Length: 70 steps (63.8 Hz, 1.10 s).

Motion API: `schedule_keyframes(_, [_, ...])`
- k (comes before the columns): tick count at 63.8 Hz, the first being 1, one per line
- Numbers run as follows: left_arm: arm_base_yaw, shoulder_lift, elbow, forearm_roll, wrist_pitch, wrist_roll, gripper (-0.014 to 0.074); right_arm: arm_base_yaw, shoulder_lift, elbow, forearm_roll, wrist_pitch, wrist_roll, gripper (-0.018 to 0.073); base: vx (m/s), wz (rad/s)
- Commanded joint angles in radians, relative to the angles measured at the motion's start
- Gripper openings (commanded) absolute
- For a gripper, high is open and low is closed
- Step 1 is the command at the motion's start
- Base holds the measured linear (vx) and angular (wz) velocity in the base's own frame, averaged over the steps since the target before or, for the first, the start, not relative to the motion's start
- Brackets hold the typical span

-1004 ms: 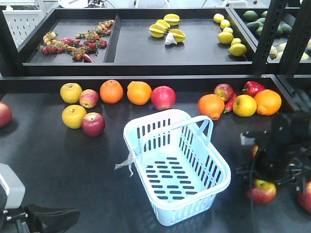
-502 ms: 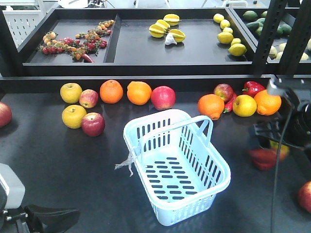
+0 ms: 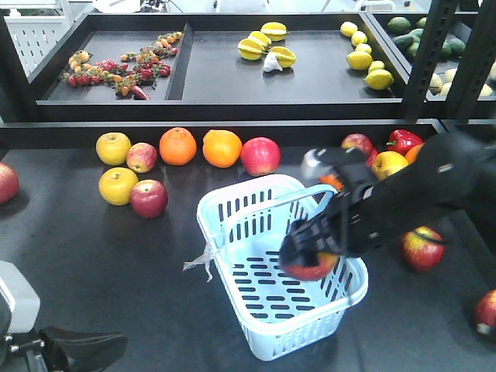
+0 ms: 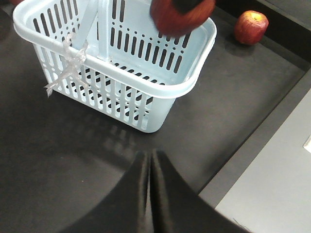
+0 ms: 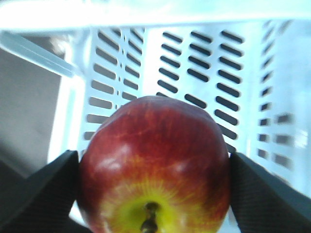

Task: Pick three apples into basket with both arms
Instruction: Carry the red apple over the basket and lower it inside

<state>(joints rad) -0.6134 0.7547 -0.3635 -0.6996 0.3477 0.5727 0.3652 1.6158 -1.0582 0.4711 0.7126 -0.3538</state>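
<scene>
The pale blue basket (image 3: pixel 232 213) stands mid-table with nothing lying on its slotted bottom (image 5: pixel 204 58). My right gripper (image 3: pixel 308 260) hangs over its right half, shut on a dark red apple (image 3: pixel 311 269) that has a yellowish stem end (image 5: pixel 155 165). The left wrist view shows that apple (image 4: pixel 182 14) above the basket rim (image 4: pixel 146 85). Other red apples lie to the right of the basket (image 3: pixel 422 248), at its left (image 3: pixel 148 198) and behind it (image 3: pixel 260 155). My left gripper (image 4: pixel 148 158) is shut on nothing, low at the front left (image 3: pixel 116 341).
Oranges (image 3: pixel 222 147), yellow apples (image 3: pixel 118 185) and smaller red apples (image 3: pixel 142 157) line the back of the black table. More red apples sit at the far left (image 3: pixel 6 182) and far right (image 3: pixel 487 310) edges. A shelf (image 3: pixel 232 105) with star fruit and lemons runs behind.
My right arm lifted an apple from the table's right side and swung it left, over the basket. The left arm has not moved.
</scene>
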Motion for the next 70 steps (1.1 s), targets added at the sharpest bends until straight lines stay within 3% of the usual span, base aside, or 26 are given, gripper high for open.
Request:
schedule_keyframes(1, [-0.004, -0.004, -0.025, -0.021, -0.041, -0.007, -0.0007, 0.017, 0.023, -0.023, -0.001, -0.084, -0.03, 0.0206, 0.0, 0.0])
schedule_keyframes(11, [-0.004, -0.004, -0.025, -0.021, -0.041, -0.007, -0.0007, 0.018, 0.073, -0.023, 0.001, -0.09, -0.039, 0.034, 0.0, 0.0])
schedule_keyframes(25, [-0.004, -0.004, -0.025, -0.021, -0.041, -0.007, -0.0007, 0.018, 0.071, -0.023, -0.001, -0.09, -0.053, 0.0666, 0.0, 0.0])
schedule_keyframes(32, [-0.004, -0.004, -0.025, -0.021, -0.041, -0.007, -0.0007, 0.018, 0.071, -0.023, -0.001, -0.087, -0.056, 0.0721, 0.0, 0.0])
schedule_keyframes(40, [-0.004, -0.004, -0.025, -0.021, -0.041, -0.007, -0.0007, 0.018, 0.062, -0.024, -0.001, -0.083, -0.056, 0.0715, 0.0, 0.0])
schedule_keyframes(48, [-0.004, -0.004, -0.025, -0.021, -0.041, -0.007, -0.0007, 0.018, 0.028, -0.044, -0.025, -0.02, -0.056, 0.066, 0.0, 0.0])
schedule_keyframes(55, [-0.004, -0.004, -0.025, -0.021, -0.041, -0.007, -0.0007, 0.017, -0.021, -0.061, -0.078, 0.06, -0.021, 0.0542, 0.0, 0.0])
schedule_keyframes(64, [-0.004, -0.004, -0.025, -0.021, -0.042, -0.007, -0.0007, 0.012, -0.103, -0.061, -0.209, 0.119, 0.078, 0.0244, 0.0, 0.0])
schedule_keyframes(70, [-0.004, -0.004, -0.025, -0.021, -0.042, -0.007, -0.0007, -0.006, -0.153, -0.061, -0.3, 0.123, 0.156, 0.0, 0.0, 0.0])
